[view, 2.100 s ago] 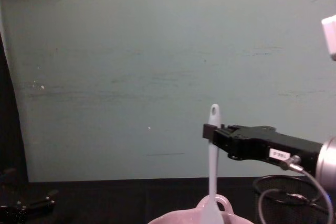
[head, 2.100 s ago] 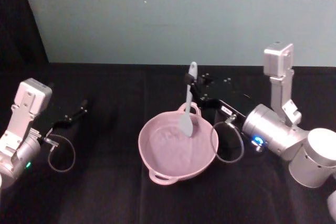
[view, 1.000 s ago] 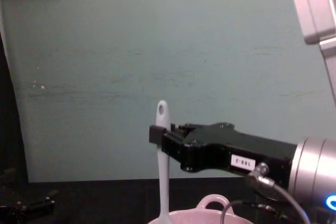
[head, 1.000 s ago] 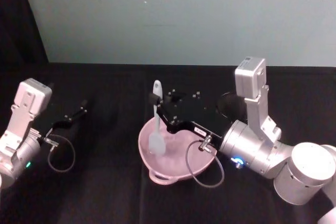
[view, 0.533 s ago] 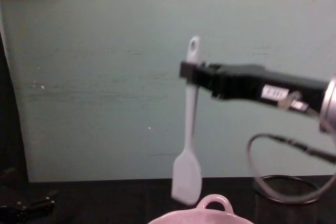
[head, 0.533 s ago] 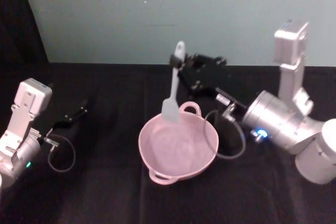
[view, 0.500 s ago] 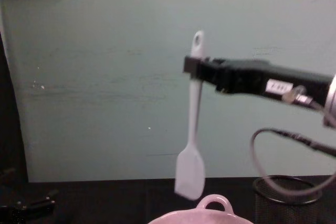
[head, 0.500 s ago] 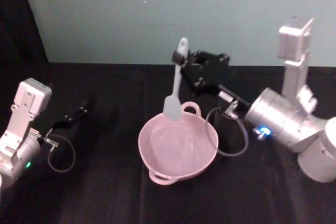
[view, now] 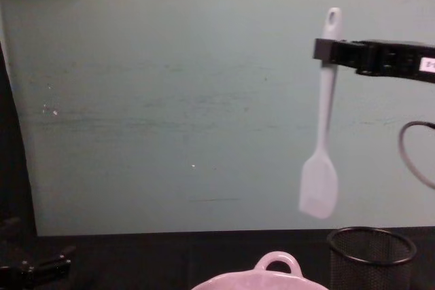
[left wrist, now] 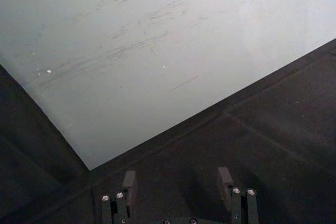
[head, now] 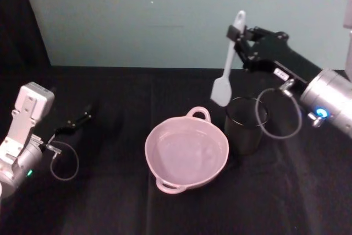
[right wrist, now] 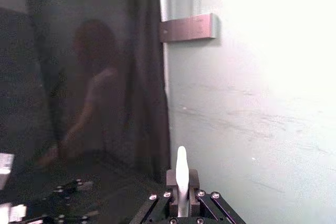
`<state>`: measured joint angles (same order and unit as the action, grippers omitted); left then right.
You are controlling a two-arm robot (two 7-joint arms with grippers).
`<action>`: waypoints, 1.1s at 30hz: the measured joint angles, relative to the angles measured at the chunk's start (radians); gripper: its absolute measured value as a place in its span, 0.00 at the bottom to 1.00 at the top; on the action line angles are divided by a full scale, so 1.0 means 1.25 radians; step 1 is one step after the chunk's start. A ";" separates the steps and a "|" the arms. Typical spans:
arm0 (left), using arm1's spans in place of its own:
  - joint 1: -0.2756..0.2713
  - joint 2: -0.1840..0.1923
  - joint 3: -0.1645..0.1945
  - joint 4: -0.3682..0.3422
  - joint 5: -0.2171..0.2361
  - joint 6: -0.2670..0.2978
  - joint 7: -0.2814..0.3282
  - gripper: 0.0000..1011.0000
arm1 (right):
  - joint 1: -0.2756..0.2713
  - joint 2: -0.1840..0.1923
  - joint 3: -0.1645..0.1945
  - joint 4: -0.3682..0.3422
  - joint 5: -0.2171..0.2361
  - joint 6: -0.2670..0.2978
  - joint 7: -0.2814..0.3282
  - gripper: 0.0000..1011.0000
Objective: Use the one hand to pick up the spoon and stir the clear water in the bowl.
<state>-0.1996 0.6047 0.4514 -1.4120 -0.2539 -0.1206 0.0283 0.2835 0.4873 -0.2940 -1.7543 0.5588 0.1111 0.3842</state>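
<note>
My right gripper (head: 238, 39) is shut on the upper handle of the white spoon (head: 226, 72), which hangs upright in the air, head down. In the chest view the spoon (view: 323, 147) hangs from the gripper (view: 327, 51) above the black mesh cup (view: 370, 255). The spoon's handle tip (right wrist: 181, 174) sticks up between the shut fingers in the right wrist view. The pink bowl (head: 186, 151) of clear water sits at the table's middle, left of and below the spoon head; its loop handle (view: 277, 261) shows in the chest view. My left gripper (head: 77, 120) rests open at the far left; its fingers (left wrist: 128, 182) stand apart.
A black wire-mesh cup (head: 245, 125) stands just right of the bowl, under the raised spoon. The black tablecloth (head: 110, 202) covers the table, and a pale green wall (head: 137, 20) rises behind. A grey cable loop (head: 278, 115) hangs from the right wrist near the cup.
My right gripper has lifted the spoon out of the bowl and carried it up and to the right, over the mesh cup. The left arm has not moved.
</note>
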 joint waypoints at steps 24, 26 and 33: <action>0.000 0.000 0.000 0.000 0.000 0.000 0.000 0.99 | -0.011 0.025 0.024 0.084 -0.022 0.014 -0.023 0.11; 0.000 0.000 0.000 0.000 0.000 0.000 0.000 0.99 | -0.010 0.020 0.022 0.100 -0.014 0.018 -0.015 0.11; 0.000 0.000 0.000 0.000 0.000 0.000 0.000 0.99 | -0.002 0.013 0.019 0.157 0.027 0.040 0.012 0.11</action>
<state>-0.1995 0.6047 0.4514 -1.4120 -0.2539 -0.1205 0.0283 0.2808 0.5032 -0.2704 -1.5580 0.5931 0.1606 0.3994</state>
